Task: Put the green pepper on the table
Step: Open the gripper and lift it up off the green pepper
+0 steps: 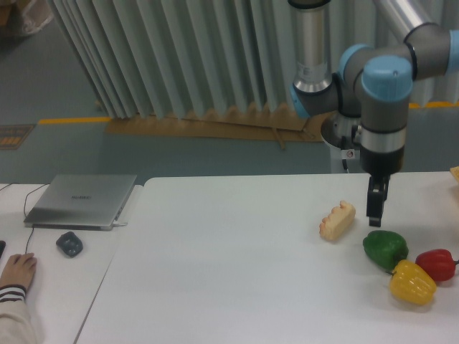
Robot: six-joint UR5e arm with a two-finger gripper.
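The green pepper (385, 249) lies on the white table (229, 272) at the right side, touching the yellow pepper (412, 282). My gripper (374, 219) hangs high above the green pepper's left edge, pointing down and clear of it. The fingers look open and hold nothing.
A red pepper (437, 264) sits right of the green one. A pale ridged food piece (337, 220) lies left of the gripper. On the smaller desk at the left are a laptop (81, 201), a mouse (69, 244) and a person's hand (17, 271).
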